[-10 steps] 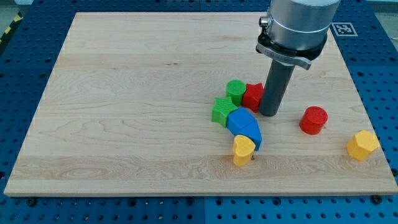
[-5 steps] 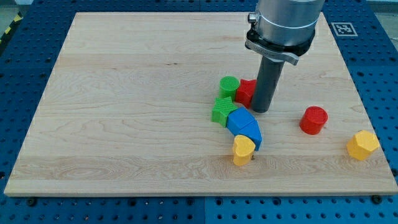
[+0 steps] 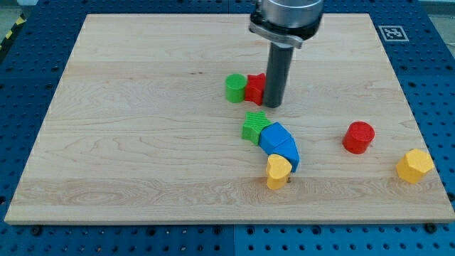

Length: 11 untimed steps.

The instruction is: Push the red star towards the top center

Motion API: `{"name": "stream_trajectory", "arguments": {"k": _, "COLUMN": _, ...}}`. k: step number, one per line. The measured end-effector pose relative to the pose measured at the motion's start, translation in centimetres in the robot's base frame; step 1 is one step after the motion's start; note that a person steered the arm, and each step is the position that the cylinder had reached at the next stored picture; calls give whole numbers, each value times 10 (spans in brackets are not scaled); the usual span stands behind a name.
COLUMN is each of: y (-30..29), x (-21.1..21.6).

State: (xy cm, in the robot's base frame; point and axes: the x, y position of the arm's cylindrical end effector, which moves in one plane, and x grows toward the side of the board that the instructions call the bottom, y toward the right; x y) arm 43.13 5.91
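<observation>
The arm carries no gripper — only a dark rod whose tip (image 3: 274, 104) touches the red plastic star (image 3: 255, 88) above board centre. Risk: the adjoining green plastic cylinder (image 3: 234, 88) — pushed along, it could deflect the star rightward.

the red star (image 3: 255, 88) lies flat on the desk (image 3: 142, 107), above the middle, partly hidden, with only its left part showing.
</observation>
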Motion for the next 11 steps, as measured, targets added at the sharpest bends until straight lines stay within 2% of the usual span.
{"name": "stream_trajectory", "arguments": {"k": 2, "y": -24, "x": -36}}
{"name": "stream_trajectory", "arguments": {"k": 3, "y": -40, "x": -40}}
{"name": "stream_trajectory", "arguments": {"k": 4, "y": -59, "x": -16}}
{"name": "stream_trajectory", "arguments": {"k": 5, "y": -87, "x": -19}}
{"name": "stream_trajectory", "arguments": {"k": 8, "y": -69, "x": -98}}
{"name": "stream_trajectory", "arguments": {"k": 9, "y": -54, "x": -109}}
{"name": "stream_trajectory", "arguments": {"k": 10, "y": -30, "x": -92}}
{"name": "stream_trajectory", "arguments": {"k": 11, "y": -28, "x": -94}}
